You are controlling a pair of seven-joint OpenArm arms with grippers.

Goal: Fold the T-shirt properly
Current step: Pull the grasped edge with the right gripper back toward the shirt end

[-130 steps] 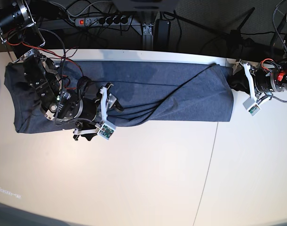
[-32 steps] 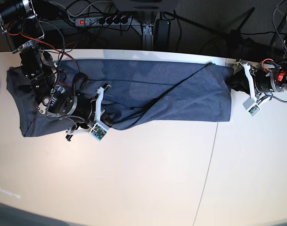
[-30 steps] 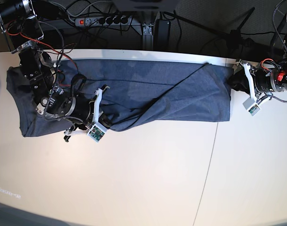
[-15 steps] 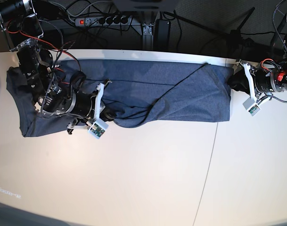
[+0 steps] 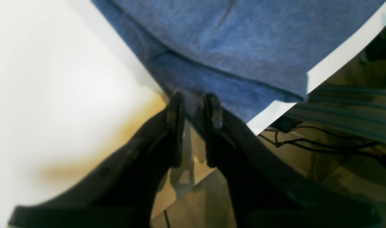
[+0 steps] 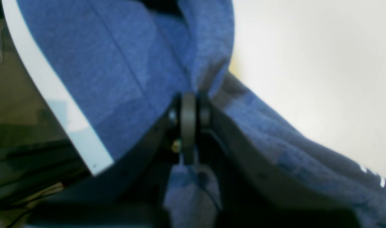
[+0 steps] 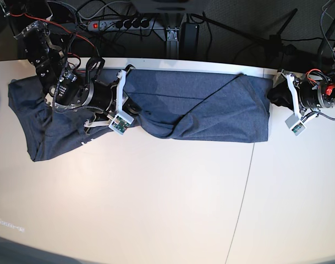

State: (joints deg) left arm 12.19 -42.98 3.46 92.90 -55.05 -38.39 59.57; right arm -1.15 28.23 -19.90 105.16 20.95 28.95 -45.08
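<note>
The blue-grey T-shirt [image 7: 200,104] lies stretched along the back of the table, with creases running from its middle to the right end. My right gripper [image 7: 132,114] is shut on a fold of the shirt [image 6: 133,63] near its left half, and the right wrist view shows the fingertips [image 6: 188,104] pinched together on cloth. A bit of white lettering [image 6: 371,175] shows low on the fabric there. My left gripper [image 7: 273,97] is partly open at the shirt's right edge [image 5: 243,41]. The cloth lies below its two fingers [image 5: 175,109] at the table's corner.
The table's white back edge [image 7: 173,62] runs just behind the shirt. A power strip [image 7: 120,23] and cables lie beyond it. A seam [image 7: 245,187] crosses the beige tabletop [image 7: 156,198] in front of the shirt.
My right gripper has moved toward the table's back with the fold in it, drawing the shirt's front edge back. The shirt's left end has shifted. My left gripper has stayed in place.
</note>
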